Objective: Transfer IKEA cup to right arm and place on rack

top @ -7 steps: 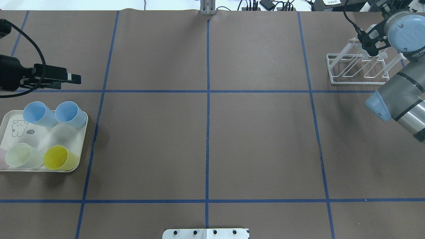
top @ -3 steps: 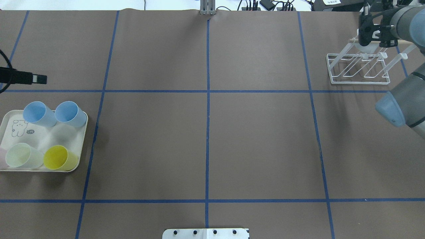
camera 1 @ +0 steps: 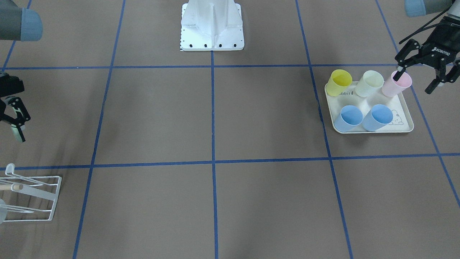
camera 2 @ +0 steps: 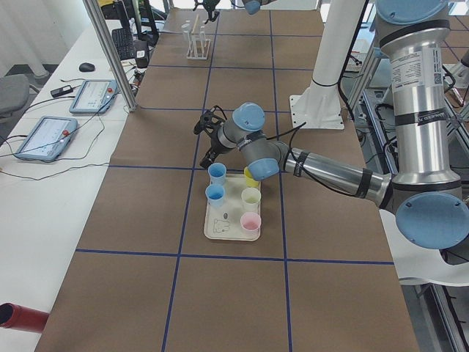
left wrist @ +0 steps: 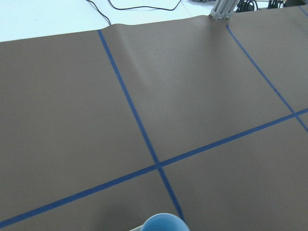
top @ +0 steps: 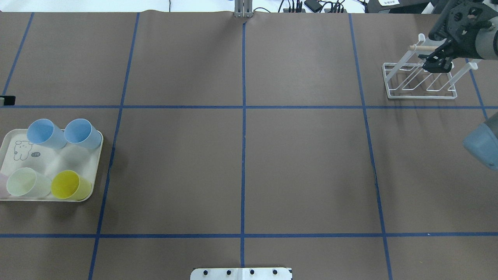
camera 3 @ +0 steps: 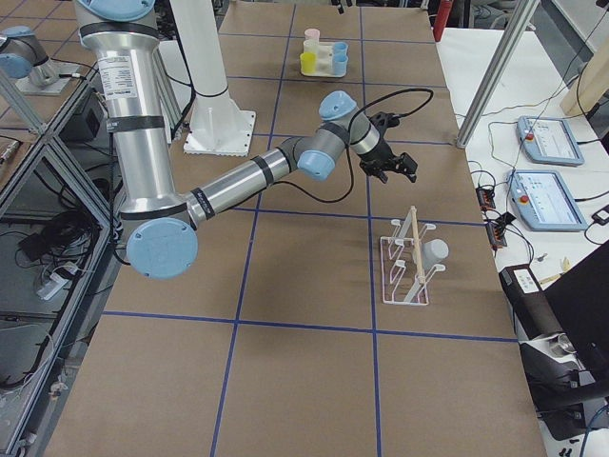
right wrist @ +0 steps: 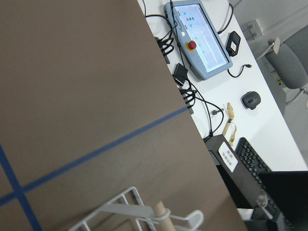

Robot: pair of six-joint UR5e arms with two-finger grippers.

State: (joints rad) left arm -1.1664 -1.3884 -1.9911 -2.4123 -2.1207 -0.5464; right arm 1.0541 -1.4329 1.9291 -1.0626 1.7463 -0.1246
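Note:
Several IKEA cups stand on the cream tray [camera 1: 402, 128]: a yellow cup [camera 1: 339, 82], a pale green cup [camera 1: 372, 83], a pink cup [camera 1: 396, 85] and two blue cups [camera 1: 348, 118] [camera 1: 377, 117]. My left gripper [camera 1: 413, 82] hangs open and empty above the tray's outer side; in the front view one fingertip overlaps the pink cup's rim. Only a sliver of it [top: 7, 100] shows overhead. The white wire rack [top: 420, 93] stands far right, with a translucent cup [camera 3: 433, 252] on one prong. My right gripper [top: 436, 64] hovers open over the rack, holding nothing.
Blue tape lines divide the brown table cover. The white robot base [camera 1: 212, 25] sits at the table's near middle. Beyond the far edge lie cables, two tablets [camera 3: 547, 143] and a keyboard. A blue cup's rim [left wrist: 163, 222] shows at the bottom of the left wrist view.
The left gripper has drawn back leftward, almost out of the overhead view. The right arm has swung right and its gripper has turned above the rack, now covering the cup there.

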